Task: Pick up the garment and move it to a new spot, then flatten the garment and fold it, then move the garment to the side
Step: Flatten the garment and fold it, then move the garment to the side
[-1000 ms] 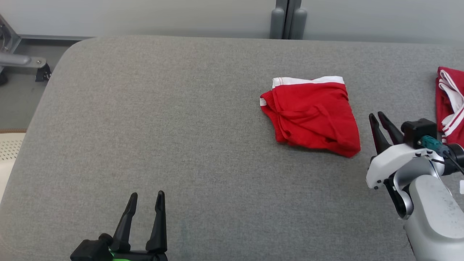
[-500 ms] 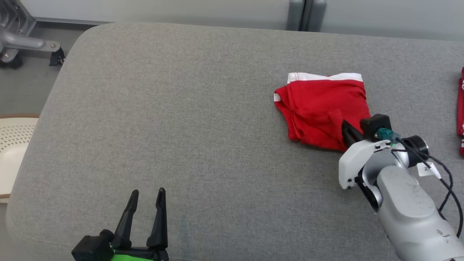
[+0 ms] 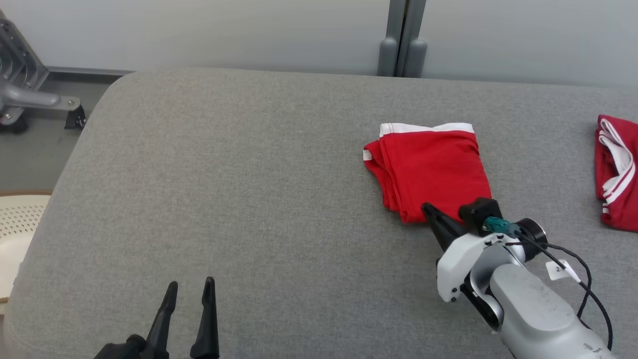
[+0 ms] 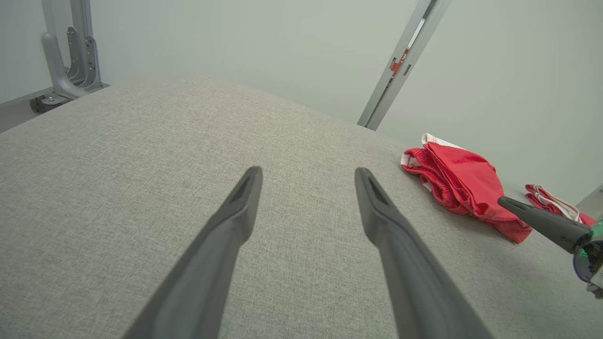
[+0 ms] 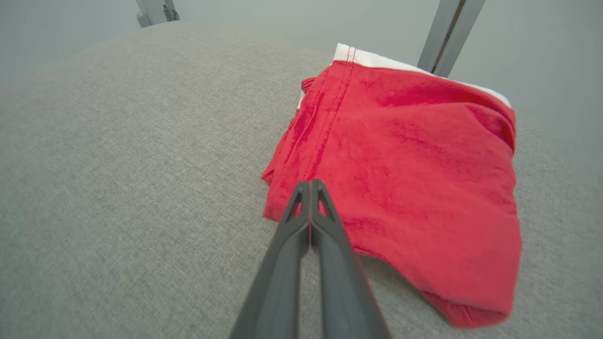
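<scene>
The folded red garment (image 3: pixel 431 167) with a white waistband lies on the grey padded table (image 3: pixel 249 199), right of centre. My right gripper (image 3: pixel 426 207) is shut, its fingertips resting over the garment's near left corner; in the right wrist view the closed fingers (image 5: pixel 310 188) lie on top of the red cloth (image 5: pixel 405 160) with no fabric seen pinched between them. My left gripper (image 3: pixel 189 289) stands open over bare table at the near left, far from the garment (image 4: pixel 464 183). In the left wrist view the right gripper's dark finger (image 4: pixel 537 219) reaches in by the garment's near edge.
A second red garment with white stripes (image 3: pixel 615 174) lies at the table's right edge, also seen as a small bundle (image 4: pixel 551 202). A grey metal stand (image 3: pixel 30 94) is on the floor beyond the far left corner. A pale perforated object (image 3: pixel 15 219) sits left of the table.
The head camera shifted. My right gripper moved from the right of the garment across its near edge to the near left corner, and its fingers closed. The left gripper stayed put.
</scene>
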